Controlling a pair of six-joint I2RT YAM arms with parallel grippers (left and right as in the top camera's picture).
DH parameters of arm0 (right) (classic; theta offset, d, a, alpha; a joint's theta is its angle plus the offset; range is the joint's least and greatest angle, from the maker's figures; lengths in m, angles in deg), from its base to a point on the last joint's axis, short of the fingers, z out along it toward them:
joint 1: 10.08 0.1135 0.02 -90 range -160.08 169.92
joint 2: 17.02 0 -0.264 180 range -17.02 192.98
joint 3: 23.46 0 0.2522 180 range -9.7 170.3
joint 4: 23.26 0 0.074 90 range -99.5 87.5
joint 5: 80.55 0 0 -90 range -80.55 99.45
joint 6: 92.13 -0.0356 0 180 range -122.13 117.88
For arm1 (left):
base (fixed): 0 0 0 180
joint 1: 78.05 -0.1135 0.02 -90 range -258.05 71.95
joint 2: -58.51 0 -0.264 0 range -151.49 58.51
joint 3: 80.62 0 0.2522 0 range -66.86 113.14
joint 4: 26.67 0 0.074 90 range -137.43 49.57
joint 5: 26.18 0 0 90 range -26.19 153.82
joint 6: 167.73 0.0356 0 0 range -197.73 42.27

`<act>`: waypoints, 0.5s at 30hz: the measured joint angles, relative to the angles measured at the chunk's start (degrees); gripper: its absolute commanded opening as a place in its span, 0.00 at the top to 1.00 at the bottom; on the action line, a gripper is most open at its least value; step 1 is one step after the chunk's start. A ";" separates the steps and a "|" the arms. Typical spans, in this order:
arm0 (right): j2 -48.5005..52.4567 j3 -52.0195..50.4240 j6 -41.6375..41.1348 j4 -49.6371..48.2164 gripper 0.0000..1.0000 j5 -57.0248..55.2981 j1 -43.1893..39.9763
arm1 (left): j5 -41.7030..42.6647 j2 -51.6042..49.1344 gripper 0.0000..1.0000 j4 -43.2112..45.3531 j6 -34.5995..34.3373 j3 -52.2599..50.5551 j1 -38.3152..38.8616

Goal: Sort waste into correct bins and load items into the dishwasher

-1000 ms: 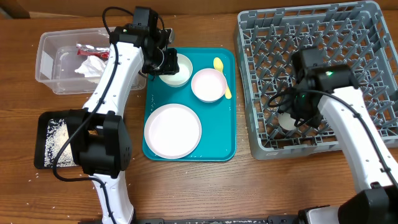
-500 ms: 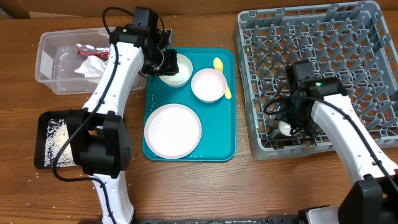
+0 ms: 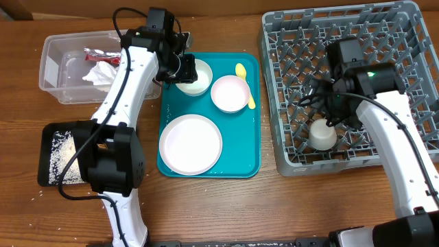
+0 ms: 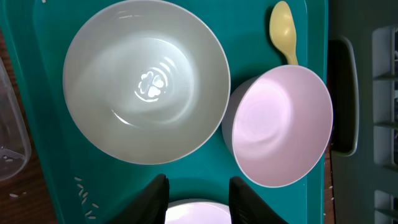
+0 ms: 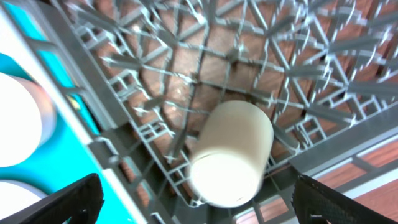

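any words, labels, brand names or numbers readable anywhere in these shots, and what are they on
None: no text can be read in any view.
Print on the small red-and-white wrapper in the clear rectangular plastic tub: too small to read, if there is any.
Bright mark at the centre of the white round bowl: it looks like light glare, not a logo.

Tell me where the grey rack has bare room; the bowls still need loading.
The dish rack is bare along its far rows and down its right side. It is crowded only at the near left corner, where the cup sits.
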 measured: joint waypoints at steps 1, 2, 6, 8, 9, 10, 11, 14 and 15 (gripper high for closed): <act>-0.02 0.46 0.11 0.33 0.10 0.04 0.00 | -0.02 0.00 0.66 0.00 0.02 0.00 0.00; -0.02 0.50 0.39 0.79 0.12 0.11 0.00 | 0.00 0.00 0.66 0.00 0.17 0.00 0.00; 0.04 0.50 1.01 2.03 0.16 0.76 0.00 | -0.02 0.00 0.66 0.15 0.66 0.00 0.00; 0.04 0.50 1.18 1.51 0.16 1.77 0.00 | 0.00 0.00 0.66 0.28 0.85 0.00 0.00; 0.04 0.50 1.44 0.76 0.16 2.49 0.00 | 0.00 0.00 0.64 0.37 0.87 0.00 0.00; 0.04 0.50 2.10 -0.39 0.16 3.37 0.00 | 0.00 0.00 0.64 0.42 0.87 0.00 0.00; 0.04 0.50 2.67 -1.73 0.16 4.39 0.00 | 0.00 0.00 0.62 0.42 1.01 0.00 0.07; 0.04 0.50 4.11 -5.70 0.16 7.67 0.02 | -0.02 0.00 0.56 0.39 2.27 0.00 0.79; 0.04 0.50 4.48 -6.82 0.15 8.76 0.00 | 0.00 0.00 0.54 0.37 3.17 0.00 1.36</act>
